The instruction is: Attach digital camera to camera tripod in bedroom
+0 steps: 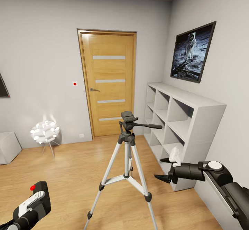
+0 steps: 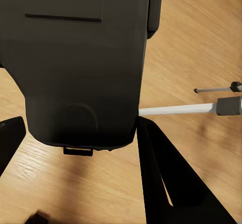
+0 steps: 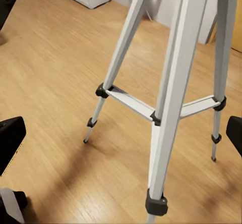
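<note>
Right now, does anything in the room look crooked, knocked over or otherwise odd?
Nothing stands out. The camera tripod stands upright on the wood floor, its head bare, and the digital camera sits in the left gripper.

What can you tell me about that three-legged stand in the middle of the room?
The camera tripod stands upright on the wood floor, legs spread. Its legs look like silvery-white metal with black joints and feet, tied by braces to a centre column. On top sits a bare black head with a long handle pointing toward the white shelf. Nothing touches it.
</note>
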`<state>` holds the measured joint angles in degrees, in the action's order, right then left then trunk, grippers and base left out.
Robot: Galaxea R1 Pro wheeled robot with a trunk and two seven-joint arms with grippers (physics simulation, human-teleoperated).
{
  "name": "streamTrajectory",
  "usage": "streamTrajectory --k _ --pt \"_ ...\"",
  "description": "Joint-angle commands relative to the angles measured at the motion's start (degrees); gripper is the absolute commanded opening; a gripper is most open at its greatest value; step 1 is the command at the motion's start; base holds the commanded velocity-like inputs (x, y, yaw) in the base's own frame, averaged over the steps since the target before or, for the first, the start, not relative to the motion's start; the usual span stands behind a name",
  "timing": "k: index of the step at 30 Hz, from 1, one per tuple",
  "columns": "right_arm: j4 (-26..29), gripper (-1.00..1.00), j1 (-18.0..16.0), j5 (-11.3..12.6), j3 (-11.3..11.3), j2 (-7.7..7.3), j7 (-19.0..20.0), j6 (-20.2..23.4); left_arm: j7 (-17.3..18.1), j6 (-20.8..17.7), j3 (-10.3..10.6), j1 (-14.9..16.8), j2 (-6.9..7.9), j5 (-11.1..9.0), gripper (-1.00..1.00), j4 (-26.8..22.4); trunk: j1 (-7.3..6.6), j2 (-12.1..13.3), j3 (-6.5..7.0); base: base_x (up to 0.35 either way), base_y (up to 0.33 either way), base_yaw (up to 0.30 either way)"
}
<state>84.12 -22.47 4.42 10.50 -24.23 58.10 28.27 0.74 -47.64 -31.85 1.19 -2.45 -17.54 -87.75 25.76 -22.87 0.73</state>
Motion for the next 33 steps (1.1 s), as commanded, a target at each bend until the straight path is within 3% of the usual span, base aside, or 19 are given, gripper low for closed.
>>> streamTrajectory --k 1,14,23,33 --pt "0.00 1.00 -0.03 0.43 0.06 0.01 0.29 0.52 0.14 -0.35 -0.14 0.04 -0.06 -0.04 -1.00 -0.06 0.02 -0.05 -0.02 0.002 -0.004 0.000" --pt "-0.08 1.00 0.04 0.32 0.05 0.43 0.70 0.41 0.13 -0.35 -0.14 0.04 -0.06 -0.04 -1.00 -0.06 0.02 -0.05 -0.02 0.000 -0.001 0.000" --pt "-0.10 1.00 1.63 0.40 0.31 0.87 -5.80 0.39 0.13 -0.51 -0.13 0.04 -0.08 -0.04 -1.00 -0.06 0.02 -0.05 -0.02 0.000 0.000 0.000" --pt "-0.09 1.00 2.15 0.41 0.50 1.04 -6.87 0.46 0.13 -0.52 -0.09 0.04 -0.07 -0.11 -1.00 -0.06 0.02 -0.05 -0.02 0.012 0.000 0.000"
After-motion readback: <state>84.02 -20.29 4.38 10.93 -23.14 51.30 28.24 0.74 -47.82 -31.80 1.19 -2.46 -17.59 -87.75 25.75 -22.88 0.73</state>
